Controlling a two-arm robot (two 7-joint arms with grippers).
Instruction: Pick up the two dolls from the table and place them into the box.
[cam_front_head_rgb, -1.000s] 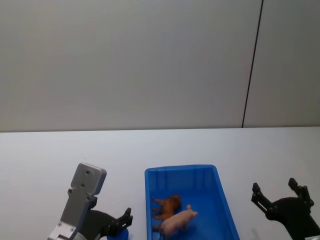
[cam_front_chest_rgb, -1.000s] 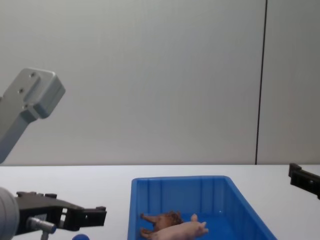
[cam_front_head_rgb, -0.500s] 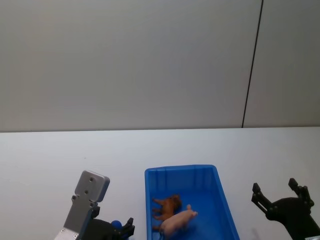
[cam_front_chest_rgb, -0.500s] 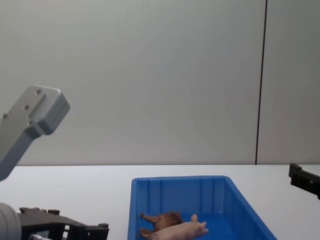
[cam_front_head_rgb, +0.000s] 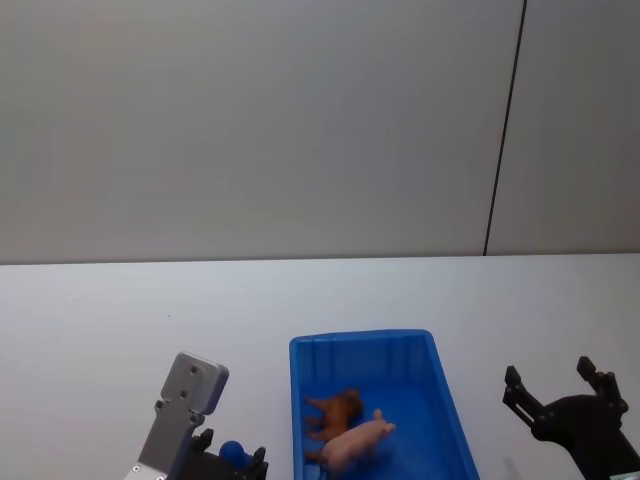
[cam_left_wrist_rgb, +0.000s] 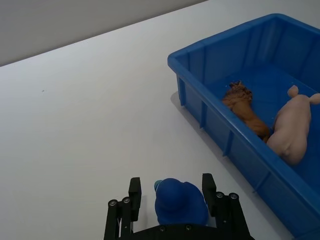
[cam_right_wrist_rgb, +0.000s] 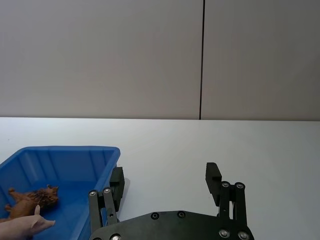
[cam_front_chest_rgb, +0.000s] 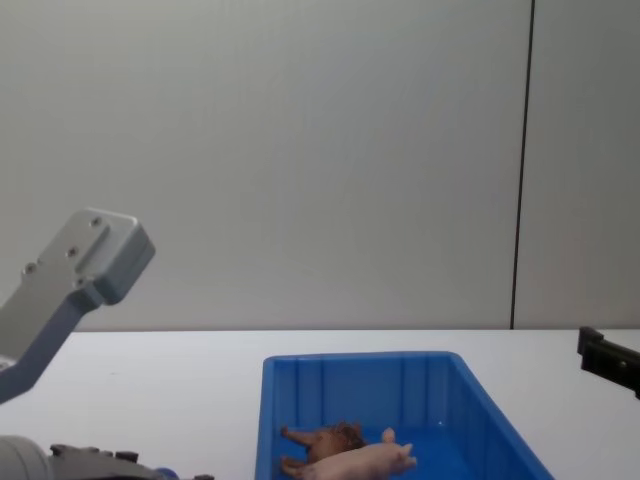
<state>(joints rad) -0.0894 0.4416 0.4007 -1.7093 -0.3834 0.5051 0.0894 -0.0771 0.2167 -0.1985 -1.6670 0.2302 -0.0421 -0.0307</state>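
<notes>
Both dolls lie inside the blue box (cam_front_head_rgb: 440, 385): the brown shaggy animal (cam_front_head_rgb: 336, 409) and, just in front of it, the pink pig (cam_front_head_rgb: 358, 441). The left wrist view shows them side by side, brown doll (cam_left_wrist_rgb: 245, 109) and pig (cam_left_wrist_rgb: 292, 131), behind the box wall (cam_left_wrist_rgb: 220, 131). My left gripper (cam_left_wrist_rgb: 171, 186) is low over the white table (cam_front_head_rgb: 120, 320), left of the box, open, with its fingers (cam_left_wrist_rgb: 134, 192) either side of a blue rounded toy (cam_left_wrist_rgb: 181, 202). My right gripper (cam_right_wrist_rgb: 165, 180) hovers open and empty to the right of the box.
The table runs wide and bare to the left of and beyond the box. A grey wall with a dark vertical seam (cam_front_head_rgb: 505, 130) stands behind it. My left arm's grey link (cam_front_chest_rgb: 85, 270) rises at the left of the chest view.
My left arm has sunk almost straight down toward the table, bringing its fingers around the blue toy. The dolls, box and right gripper have not moved.
</notes>
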